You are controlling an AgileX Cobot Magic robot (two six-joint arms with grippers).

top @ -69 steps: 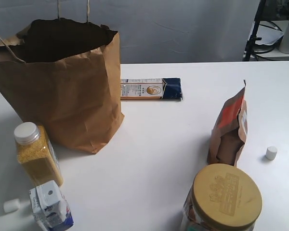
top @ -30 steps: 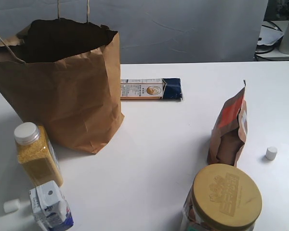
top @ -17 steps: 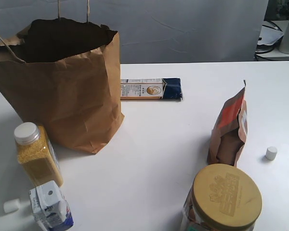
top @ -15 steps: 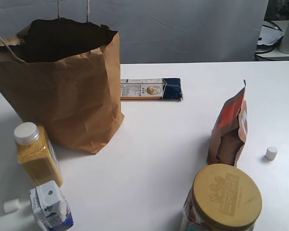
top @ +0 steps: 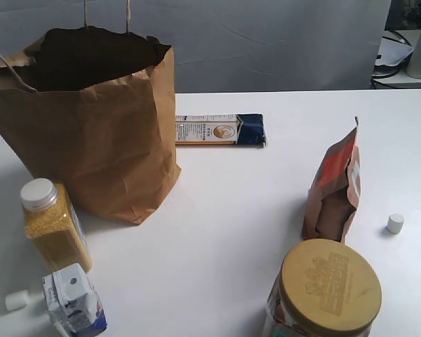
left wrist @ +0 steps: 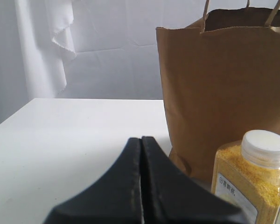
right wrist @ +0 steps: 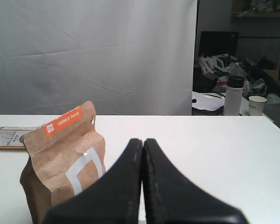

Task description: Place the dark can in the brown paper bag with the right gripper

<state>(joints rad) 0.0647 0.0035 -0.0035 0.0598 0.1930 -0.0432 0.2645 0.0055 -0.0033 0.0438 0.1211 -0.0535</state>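
Note:
The brown paper bag (top: 91,119) stands upright at the back left of the white table, its mouth open; it also fills the far side of the left wrist view (left wrist: 224,84). The dark can is not in view in any frame. My right gripper (right wrist: 143,141) is shut with nothing between its fingers, well above the table next to the brown-and-orange pouch (right wrist: 60,163). My left gripper (left wrist: 141,139) is shut and empty, near the yellow-filled bottle (left wrist: 252,177). Neither gripper shows in the exterior view.
A yellow-filled bottle (top: 54,225), a small carton (top: 74,302) and a white cap (top: 16,300) sit front left. A flat blue-and-white packet (top: 219,130) lies behind the bag. The pouch (top: 333,186), a tan-lidded jar (top: 326,288) and another white cap (top: 395,223) stand right.
None on the table. A dark stand at the far right background, seen 2.3 s ago, has gone from the exterior view.

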